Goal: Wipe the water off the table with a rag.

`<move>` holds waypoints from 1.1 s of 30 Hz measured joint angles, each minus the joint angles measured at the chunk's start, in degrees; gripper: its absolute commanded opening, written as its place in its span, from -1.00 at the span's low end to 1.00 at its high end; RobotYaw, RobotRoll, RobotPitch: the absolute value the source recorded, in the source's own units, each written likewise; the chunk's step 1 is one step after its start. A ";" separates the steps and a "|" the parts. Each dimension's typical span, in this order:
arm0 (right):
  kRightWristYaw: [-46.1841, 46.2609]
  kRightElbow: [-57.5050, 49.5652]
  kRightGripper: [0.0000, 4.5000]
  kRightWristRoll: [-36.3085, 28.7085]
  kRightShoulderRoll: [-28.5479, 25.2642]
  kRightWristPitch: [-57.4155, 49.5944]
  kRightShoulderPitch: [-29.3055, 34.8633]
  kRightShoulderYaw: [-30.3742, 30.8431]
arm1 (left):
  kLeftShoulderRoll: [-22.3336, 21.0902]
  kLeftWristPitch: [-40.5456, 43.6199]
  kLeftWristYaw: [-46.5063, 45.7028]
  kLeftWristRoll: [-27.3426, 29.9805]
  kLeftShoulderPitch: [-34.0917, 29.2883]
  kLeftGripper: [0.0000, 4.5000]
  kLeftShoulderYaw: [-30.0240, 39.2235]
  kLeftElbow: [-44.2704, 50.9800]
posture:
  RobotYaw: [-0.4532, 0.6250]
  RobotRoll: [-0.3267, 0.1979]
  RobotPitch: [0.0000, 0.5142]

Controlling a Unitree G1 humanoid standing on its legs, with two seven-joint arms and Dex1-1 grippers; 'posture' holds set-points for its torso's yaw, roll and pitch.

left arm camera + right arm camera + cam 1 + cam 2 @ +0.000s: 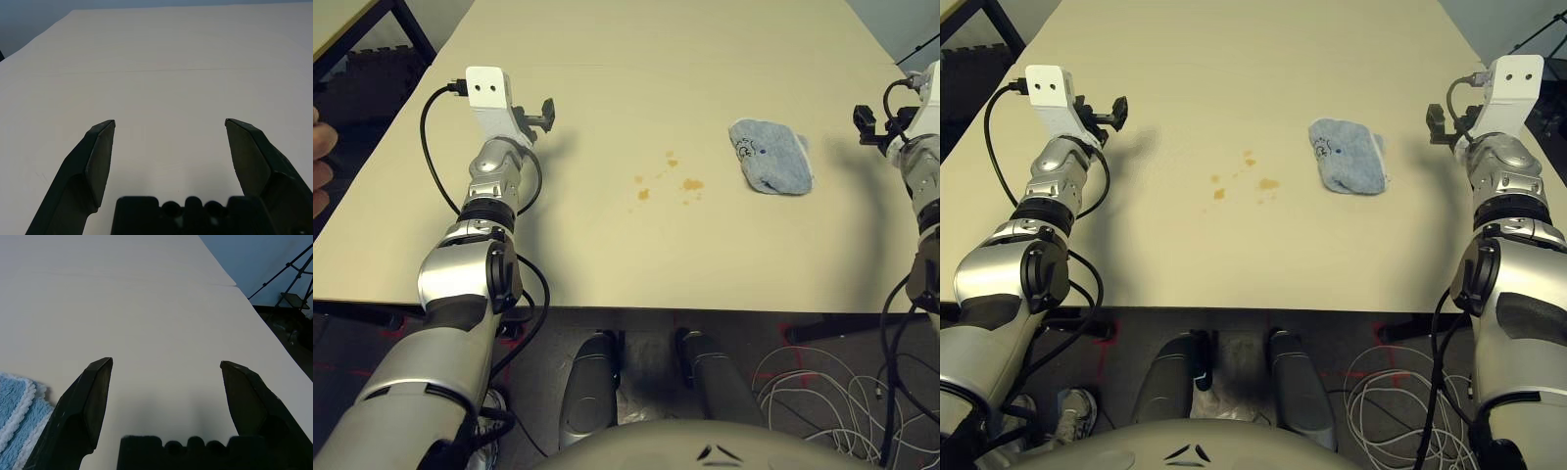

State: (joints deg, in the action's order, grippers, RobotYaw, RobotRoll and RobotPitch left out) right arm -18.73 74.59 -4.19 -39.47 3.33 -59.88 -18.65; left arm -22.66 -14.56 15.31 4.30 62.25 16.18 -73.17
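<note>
A crumpled blue-grey fuzzy rag with a small dark mark lies flat on the beige table, near the right gripper and just off one of its jaws. Small amber water spots sit between the grippers. The left gripper and the right both gape wide, holding nothing.

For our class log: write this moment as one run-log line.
left end effector: open, empty | right end effector: open, empty | rag: untouched | water: unwiped
</note>
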 measured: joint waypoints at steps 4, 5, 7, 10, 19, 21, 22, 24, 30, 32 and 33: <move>-0.29 0.00 0.99 -0.01 -0.15 0.11 0.22 -0.01 | 0.03 0.07 0.01 0.00 0.00 1.00 -0.03 0.00 | -0.18 0.25 -0.26; -0.45 0.00 0.99 -0.01 -0.19 0.11 0.25 -0.01 | 0.03 0.10 0.06 0.00 0.00 1.00 -0.06 0.00 | -0.19 0.25 -0.26; -1.64 0.00 0.99 -0.06 -0.46 -0.12 0.25 -0.02 | 0.03 0.32 0.80 -0.01 0.00 1.00 -0.49 0.00 | -0.20 0.25 -0.25; -5.07 0.07 0.99 -1.14 -1.64 -3.60 -0.33 -0.65 | 0.01 1.56 4.49 0.05 0.57 1.00 -1.03 0.00 | -0.20 0.25 -0.26; -28.26 1.35 0.99 -1.20 -5.93 -28.87 -5.93 2.85 | -5.83 14.03 41.71 -1.47 9.63 1.00 -7.60 0.05 | -0.11 0.25 -0.21; -30.11 1.53 0.99 -0.76 -5.99 -31.65 -6.58 3.63 | -7.73 15.21 48.58 -2.46 11.04 1.00 -9.65 0.04 | -0.08 0.25 -0.21; -30.44 1.57 0.99 -0.77 -5.97 -32.53 -6.99 3.66 | -8.32 15.68 51.54 -2.77 11.88 1.00 -10.64 0.09 | -0.06 0.25 -0.20; -30.64 1.60 0.99 -0.92 -5.67 -33.95 -8.00 3.57 | -9.37 16.36 56.32 -3.56 13.33 1.00 -12.24 0.15 | -0.03 0.25 -0.18; -31.97 1.68 0.99 -1.31 -2.60 -36.55 -8.84 3.59 | -11.94 17.66 66.48 -5.32 14.35 1.00 -15.92 0.52 | 0.06 0.25 -0.13; -32.66 1.81 0.99 -1.31 -2.00 -37.35 -8.81 3.66 | -12.39 18.43 68.52 -5.55 14.36 1.00 -16.75 0.77 | 0.07 0.25 -0.12; -32.80 1.81 0.99 -1.31 -1.69 -37.62 -8.77 3.68 | -12.64 18.82 69.51 -5.59 14.36 1.00 -16.98 0.94 | 0.08 0.25 -0.12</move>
State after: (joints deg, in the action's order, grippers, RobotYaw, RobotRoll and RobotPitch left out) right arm -51.54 76.40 -5.50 -41.17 -34.29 -68.65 -14.97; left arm -35.30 4.27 84.82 -1.29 76.61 -0.80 -72.23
